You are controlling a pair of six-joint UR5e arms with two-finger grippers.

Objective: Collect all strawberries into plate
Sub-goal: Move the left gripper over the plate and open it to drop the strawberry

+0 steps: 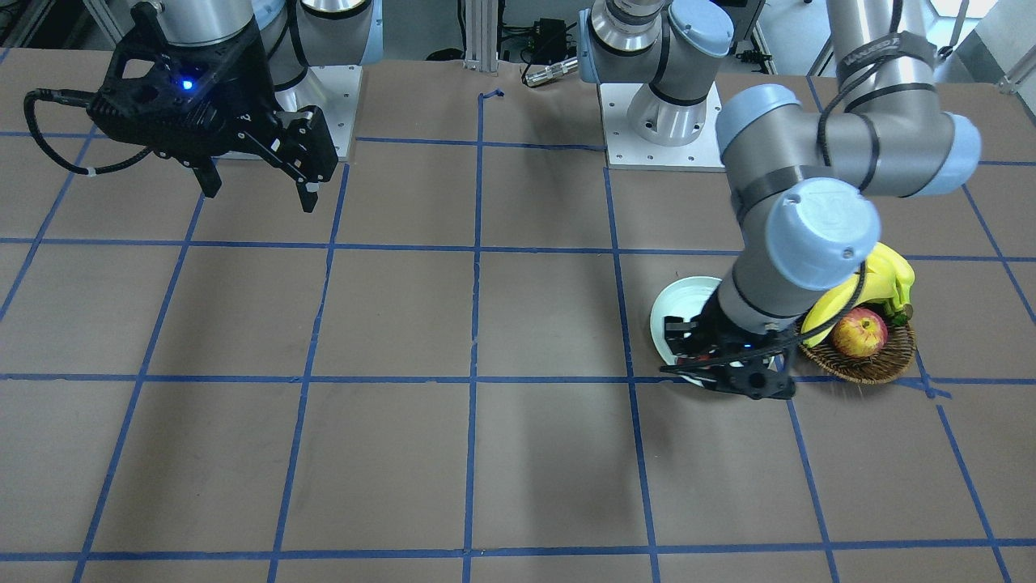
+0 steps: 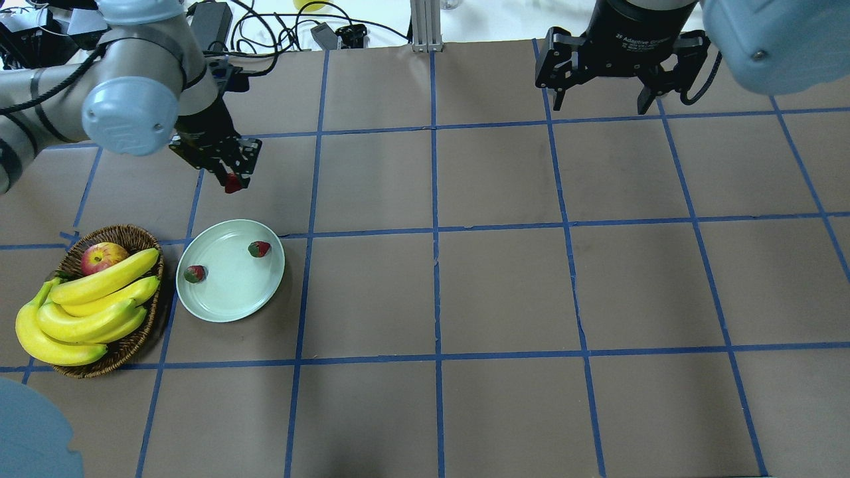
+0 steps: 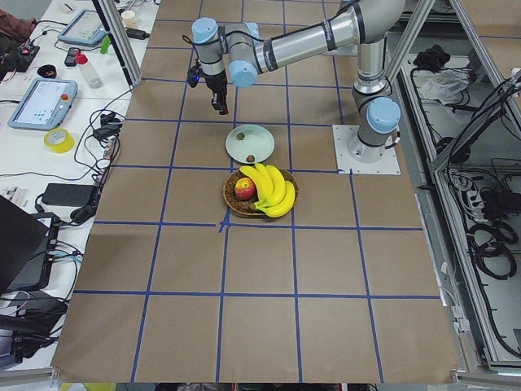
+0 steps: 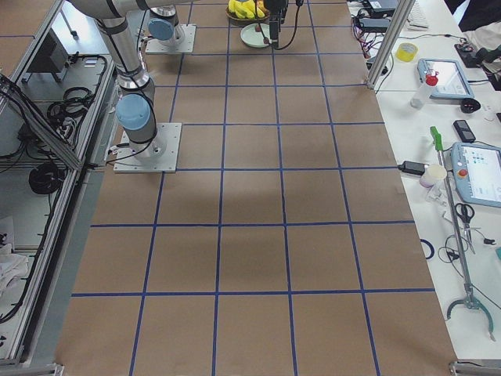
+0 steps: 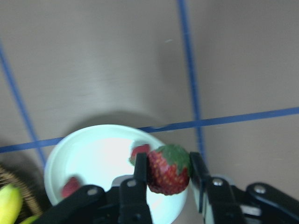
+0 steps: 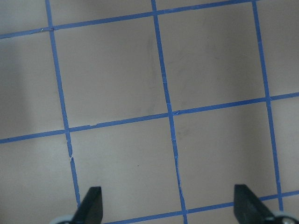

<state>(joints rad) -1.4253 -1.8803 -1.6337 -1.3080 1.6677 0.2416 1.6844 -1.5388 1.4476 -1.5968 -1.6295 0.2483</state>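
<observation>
Strawberries [image 2: 259,249] [image 2: 194,273] (small, red, green-capped), two of them, are lying on the round pale mint plate [image 2: 229,302] toward the left edge of the desk [image 2: 505,285]. Left gripper [image 5: 168,164] is clenching the third strawberry [image 2: 233,184] aloft near the plate's far rim. Right gripper [image 2: 601,104] is hanging released above the right half.

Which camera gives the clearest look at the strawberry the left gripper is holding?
The left wrist-mounted view: the strawberry fills the middle, clamped in the left gripper, green cap visible. Overhead shows only a small red speck; the front-facing view mostly hides it behind the arm; side views are too distant.
</observation>
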